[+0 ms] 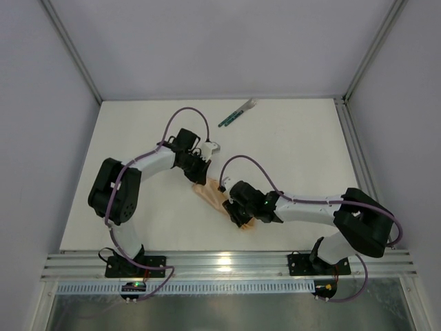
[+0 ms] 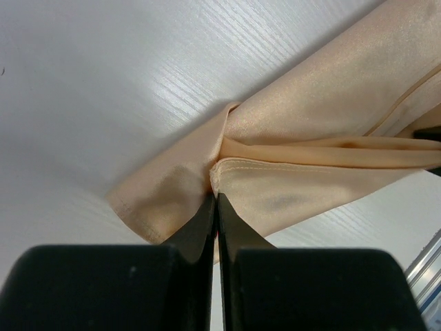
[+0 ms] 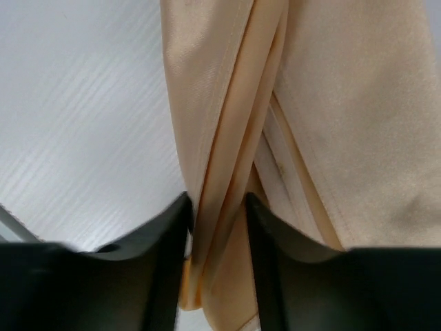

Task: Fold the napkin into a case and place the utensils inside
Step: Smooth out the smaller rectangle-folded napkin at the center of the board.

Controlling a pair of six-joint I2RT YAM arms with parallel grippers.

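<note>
I see the napkin (image 1: 215, 195) bunched mid-table, nearer the front edge. Left gripper (image 2: 216, 201) fully closed, pinching its far end. Right gripper (image 3: 219, 207) partly open, fingers straddling a fold at the near end. Utensils (image 1: 238, 114) lie near the back edge.

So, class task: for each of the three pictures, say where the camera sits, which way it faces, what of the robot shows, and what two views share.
Top external: fixed above and behind the bases, looking down on the table; both arms, the napkin and the utensils show.
Left wrist: on the left arm, facing along its shut left pincer at a napkin fold.
Right wrist: on the right arm, facing down; right pincer fingers straddle napkin folds.
Shared: both wrist views show the same peach napkin on the white table.
</note>
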